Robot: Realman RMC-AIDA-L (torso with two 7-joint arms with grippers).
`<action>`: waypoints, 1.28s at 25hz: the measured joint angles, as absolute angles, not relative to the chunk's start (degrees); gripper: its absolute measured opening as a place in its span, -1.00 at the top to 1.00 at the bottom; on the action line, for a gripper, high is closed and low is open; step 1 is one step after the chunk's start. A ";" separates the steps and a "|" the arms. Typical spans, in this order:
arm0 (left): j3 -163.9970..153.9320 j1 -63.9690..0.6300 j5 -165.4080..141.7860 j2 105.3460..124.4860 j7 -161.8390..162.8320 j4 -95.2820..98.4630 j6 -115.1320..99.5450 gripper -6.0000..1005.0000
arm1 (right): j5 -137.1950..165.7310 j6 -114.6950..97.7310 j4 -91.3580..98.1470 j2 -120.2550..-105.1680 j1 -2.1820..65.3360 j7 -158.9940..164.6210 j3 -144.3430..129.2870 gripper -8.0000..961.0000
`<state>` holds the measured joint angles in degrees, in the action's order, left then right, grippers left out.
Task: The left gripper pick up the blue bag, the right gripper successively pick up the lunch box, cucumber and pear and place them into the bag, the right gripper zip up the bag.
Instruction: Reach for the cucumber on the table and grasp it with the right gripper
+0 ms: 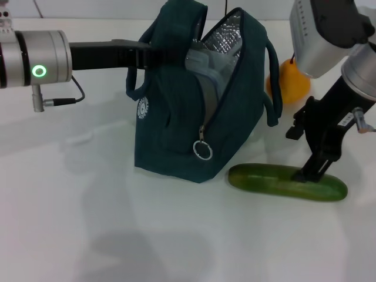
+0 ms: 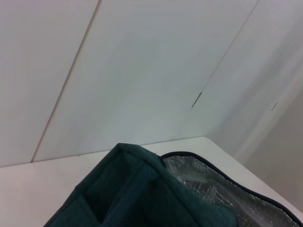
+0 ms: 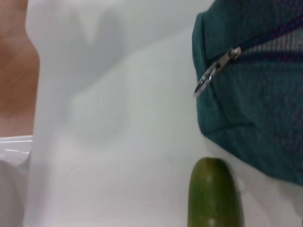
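The blue bag [image 1: 176, 123] stands open on the white table, its silver lining [image 1: 226, 35] showing. A pale lunch box [image 1: 202, 63] sits inside it. My left gripper [image 1: 154, 54] comes in from the left and is shut on the bag's top edge by a handle. The left wrist view shows the bag [image 2: 137, 194] close up. The cucumber [image 1: 286, 181] lies on the table to the bag's right front. My right gripper [image 1: 310, 173] is open above its right half, not touching it. One cucumber end [image 3: 214, 194] and the bag's corner [image 3: 255, 104] appear in the right wrist view. The pear [image 1: 292, 81] sits behind, right of the bag.
The bag's zipper ring pull [image 1: 202, 151] hangs at its front edge, also visible as the ring [image 3: 204, 84] in the right wrist view. White table [image 1: 88, 223] stretches to the left and front. A wall rises behind the table.
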<state>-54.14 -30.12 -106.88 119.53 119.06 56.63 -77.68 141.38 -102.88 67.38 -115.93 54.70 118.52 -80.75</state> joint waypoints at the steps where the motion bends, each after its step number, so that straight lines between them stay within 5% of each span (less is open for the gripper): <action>1: -54.14 -30.07 -106.88 119.55 119.04 56.62 -77.68 0.91 | 141.29 -102.37 67.38 -115.95 54.71 118.55 -81.11 -0.82; 32: -54.25 -32.26 -106.69 119.45 118.30 54.47 -76.50 0.91 | 136.18 -89.53 52.79 -116.19 56.75 117.84 -89.43 -0.81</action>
<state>-54.25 -32.26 -106.69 119.45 118.30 54.47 -76.50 136.18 -89.53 52.79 -116.19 56.75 117.84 -89.43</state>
